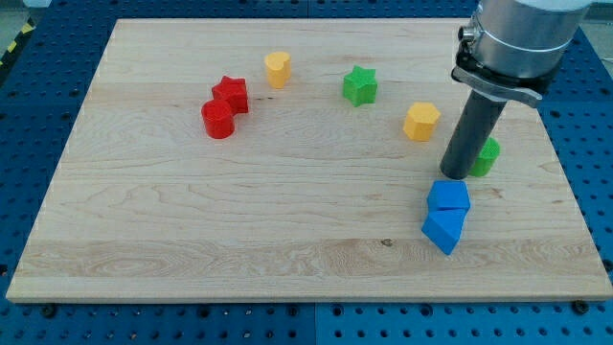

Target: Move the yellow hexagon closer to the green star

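Camera view, stock as I see it from the remote desk:

- Wooden board [287,220], pale, on a blue perforated bench [594,144]. All blocks sit on it.
- My tip [457,176]: lower end of the dark rod, down at board level, right side. No pincer on this rig, so nothing to call spread or pressed together; it's a plain rod. Grey arm housing [522,34] above it, top right corner.
- Yellow hexagon [421,122]: task item. Right of centre, far half of the board, near my tip but apart from it, to the tip's left & a bit farther back.
- Green star [360,85]: task item. Left of & slightly beyond the yellow hexagon, clear gap btwn the two.
- Green block [487,156]: partly hidden behind the rod, just right of it; shape can't be made out.
- Blue blocks, 2 pcs: upper one [448,196] just below my tip, lower one [442,230] touching it on the near side. Shapes unclear.
- Yellow block [278,68]: far side, left of the green star; looks rounded, exact shape unclear.
- Red star [231,94] & red cylinder [218,120]: left part, touching each other, the star close to the yellow block.
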Motion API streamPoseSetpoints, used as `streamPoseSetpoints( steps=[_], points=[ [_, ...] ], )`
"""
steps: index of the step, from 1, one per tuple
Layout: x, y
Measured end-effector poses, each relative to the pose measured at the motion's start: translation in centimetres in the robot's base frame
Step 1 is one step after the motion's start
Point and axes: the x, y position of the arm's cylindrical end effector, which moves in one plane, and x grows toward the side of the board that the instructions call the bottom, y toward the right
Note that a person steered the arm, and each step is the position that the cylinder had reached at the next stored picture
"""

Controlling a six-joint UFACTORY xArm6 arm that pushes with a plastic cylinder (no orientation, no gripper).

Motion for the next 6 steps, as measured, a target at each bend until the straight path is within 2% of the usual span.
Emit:
streamPoseSetpoints(
  steps=[2, 6],
  points=[
    [-0.6, 1.0],
    [-7.4, -1.9]
  ],
)
